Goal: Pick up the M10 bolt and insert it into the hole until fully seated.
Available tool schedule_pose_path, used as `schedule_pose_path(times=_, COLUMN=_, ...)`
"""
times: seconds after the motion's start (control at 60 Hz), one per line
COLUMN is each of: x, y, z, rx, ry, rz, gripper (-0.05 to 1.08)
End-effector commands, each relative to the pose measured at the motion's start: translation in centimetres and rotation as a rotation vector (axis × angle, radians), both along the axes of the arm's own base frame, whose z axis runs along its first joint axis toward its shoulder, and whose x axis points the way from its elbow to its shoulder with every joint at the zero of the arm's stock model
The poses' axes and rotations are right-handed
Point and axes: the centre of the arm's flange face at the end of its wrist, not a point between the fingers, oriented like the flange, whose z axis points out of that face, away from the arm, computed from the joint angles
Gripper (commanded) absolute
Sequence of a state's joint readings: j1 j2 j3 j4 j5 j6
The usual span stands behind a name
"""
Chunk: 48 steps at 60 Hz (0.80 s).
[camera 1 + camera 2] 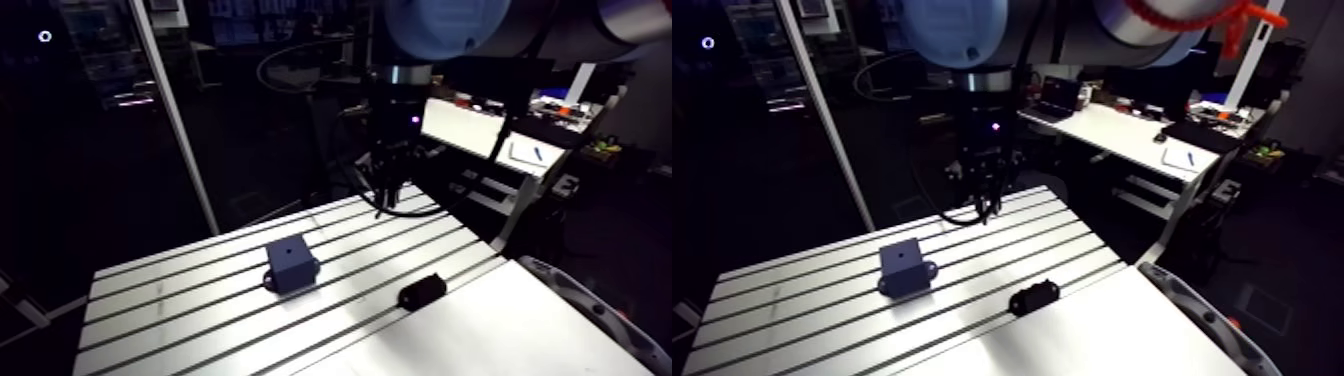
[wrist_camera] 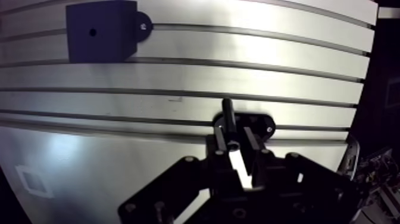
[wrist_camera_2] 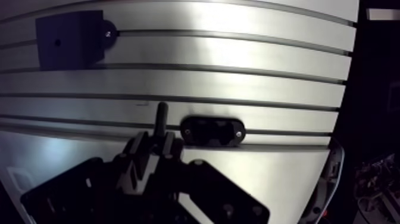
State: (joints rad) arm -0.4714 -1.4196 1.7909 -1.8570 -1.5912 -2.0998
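Observation:
In the wrist view a dark M10 bolt (image 2: 227, 114) sticks out from between my fingers, its shank pointing ahead. My gripper (image 2: 235, 140) is shut on it. The dark blue block (image 2: 98, 31) with a small hole (image 2: 92, 31) in its top face stands well ahead and off to one side, bolted to the slotted table (image 2: 178, 77). In the arm view the gripper (image 1: 386, 205) hangs above the table's far edge, and the block (image 1: 290, 262) sits nearer the middle.
A black oval holder (image 3: 212, 131) lies on the table just under and beside the gripper; in the arm view this holder (image 1: 422, 290) is near the right side. The table's right edge (image 2: 357, 89) drops off into a dark room.

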Motion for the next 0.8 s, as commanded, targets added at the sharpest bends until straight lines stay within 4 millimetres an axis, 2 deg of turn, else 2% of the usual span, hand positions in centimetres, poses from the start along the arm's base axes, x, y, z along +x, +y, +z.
schedule_pose_path(times=0.017, x=-4.2, y=-4.3, z=5.2, rx=-0.024, ry=-0.069, rz=0.026, gripper=1.08)
schedule_pose_path(times=0.033, x=-4.7, y=-5.1, z=5.2, rx=-0.024, ry=-0.084, rz=0.036, gripper=1.08)
schedule_pose_path(times=0.067, x=-4.7, y=-5.1, z=5.2, rx=-0.024, ry=-0.084, rz=0.036, gripper=1.08)
schedule_pose_path(times=0.133, x=-5.7, y=-6.4, z=5.2, rx=-0.014, ry=-0.116, rz=0.053, gripper=1.08)
schedule_pose_path(times=0.2, x=-7.1, y=-8.4, z=5.1, rx=-0.001, ry=-0.148, rz=0.074, gripper=1.08)
schedule_pose_path(times=0.417, x=-10.1, y=-11.6, z=3.8, rx=0.026, ry=-0.215, rz=0.104, gripper=1.08)
schedule_pose_path(times=0.617, x=-11.0, y=-13.6, z=2.4, rx=0.028, ry=-0.243, rz=0.123, gripper=1.08)
schedule_pose_path(times=0.8, x=-11.2, y=-14.4, z=1.4, rx=0.033, ry=-0.253, rz=0.111, gripper=1.08)
